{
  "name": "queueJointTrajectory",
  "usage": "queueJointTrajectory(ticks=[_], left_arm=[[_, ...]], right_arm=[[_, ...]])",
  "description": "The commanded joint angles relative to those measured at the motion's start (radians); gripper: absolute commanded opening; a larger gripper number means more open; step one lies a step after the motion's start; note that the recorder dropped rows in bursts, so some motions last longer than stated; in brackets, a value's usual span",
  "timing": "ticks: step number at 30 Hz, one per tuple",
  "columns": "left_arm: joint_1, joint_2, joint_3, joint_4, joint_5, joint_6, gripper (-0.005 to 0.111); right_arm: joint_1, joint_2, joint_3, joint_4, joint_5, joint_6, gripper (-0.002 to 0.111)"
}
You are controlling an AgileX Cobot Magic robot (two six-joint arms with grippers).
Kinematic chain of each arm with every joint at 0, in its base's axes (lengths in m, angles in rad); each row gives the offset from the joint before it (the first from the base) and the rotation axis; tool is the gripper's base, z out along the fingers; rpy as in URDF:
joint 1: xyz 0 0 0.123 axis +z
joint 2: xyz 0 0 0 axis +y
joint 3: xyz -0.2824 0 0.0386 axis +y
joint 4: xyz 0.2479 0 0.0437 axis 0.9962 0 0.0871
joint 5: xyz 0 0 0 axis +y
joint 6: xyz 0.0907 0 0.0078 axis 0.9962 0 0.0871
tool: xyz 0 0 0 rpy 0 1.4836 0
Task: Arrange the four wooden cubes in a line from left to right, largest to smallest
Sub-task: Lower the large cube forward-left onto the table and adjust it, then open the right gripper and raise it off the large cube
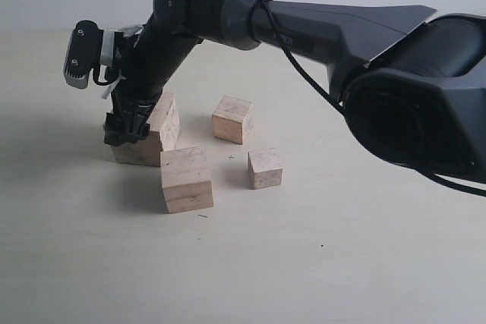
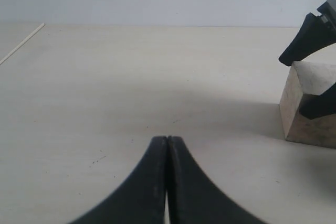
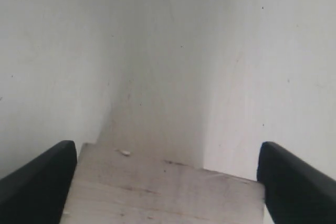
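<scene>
Right wrist view: cube (image 3: 163, 192) btwn wide-set fingers (image 3: 294, 182), prob. gripped.

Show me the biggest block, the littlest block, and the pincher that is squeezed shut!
biggest block (image 1: 168, 123): exterior view, on its bare side face, right of the arm.
littlest block (image 1: 264, 172): exterior view, on the middle of its front face.
shut pincher (image 2: 167, 140): left wrist view, where its two black tips meet.
</scene>
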Motion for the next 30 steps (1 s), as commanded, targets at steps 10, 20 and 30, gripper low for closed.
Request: queueJointTrajectory(ticks=[10, 20, 30], left_arm=[[0.003, -0.004, 0.0, -0.008, -0.007, -0.008, 0.0], [0.003, -0.004, 0.0, -0.008, -0.007, -0.008, 0.0], [0.003, -0.004, 0.0, -0.008, -0.007, -0.008, 0.0]], right_arm=[[-0.002, -0.015, -0.004, 0.003, 0.076, 0.008, 0.086], [-0.002, -0.048, -0.004, 0.012, 0.064, 0.008, 0.087], [0.003, -0.231, -0.004, -0.018, 0.129, 0.492, 0.06]])
